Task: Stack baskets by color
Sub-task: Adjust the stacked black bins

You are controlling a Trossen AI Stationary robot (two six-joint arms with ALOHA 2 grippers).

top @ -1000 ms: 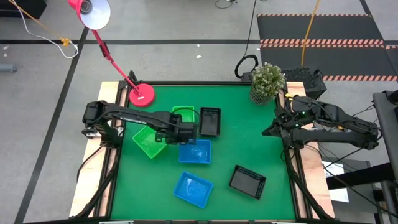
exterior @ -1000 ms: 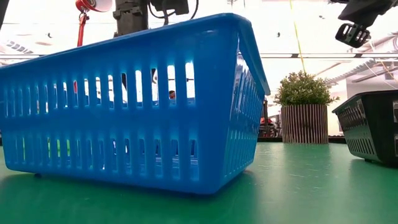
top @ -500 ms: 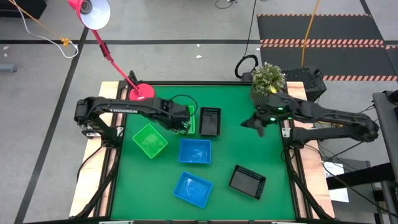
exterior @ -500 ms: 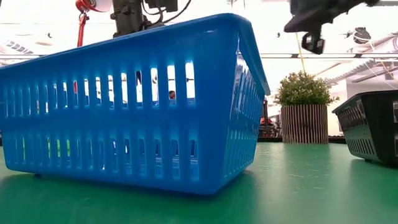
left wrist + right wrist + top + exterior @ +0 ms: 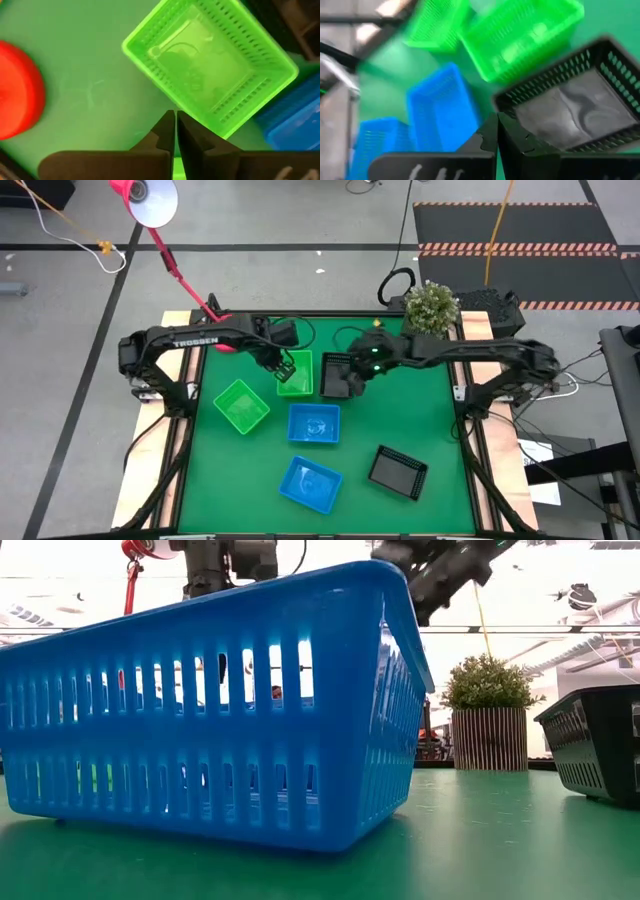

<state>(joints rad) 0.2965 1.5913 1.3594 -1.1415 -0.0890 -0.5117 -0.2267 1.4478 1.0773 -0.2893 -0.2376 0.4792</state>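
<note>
high view: green table (image 5: 440,440). left gripper (image 5: 284,366) hangs over the rear green basket (image 5: 297,376), at its left edge. right gripper (image 5: 352,380) reaches across to the rear black basket (image 5: 333,374), which sits just beside that green basket. second green basket (image 5: 241,405) lies tilted near the left edge. one blue basket (image 5: 314,424) mid-table, another blue basket (image 5: 310,484) near the front edge. second black basket (image 5: 398,471) front right, well apart from the rest. pink lamp (image 5: 150,202) at rear left, potted plant (image 5: 430,308) at rear right.

low view: the front blue basket (image 5: 215,710) fills most of the frame, resting on the mat. a black basket (image 5: 596,745) at the right edge. plant (image 5: 488,725) behind. both arms come in from above; fingers not visible here.

left wrist view: fingers (image 5: 164,131) pressed together, nothing between them, above the near rim of a green basket (image 5: 212,67). red lamp base (image 5: 17,104) off to one side, a blue basket corner (image 5: 295,122) at the other.

right wrist view: fingers (image 5: 489,135) clenched together, empty, over the rim of the black basket (image 5: 575,105). two green baskets (image 5: 520,37) and two blue baskets (image 5: 442,107) beyond, blurred.
</note>
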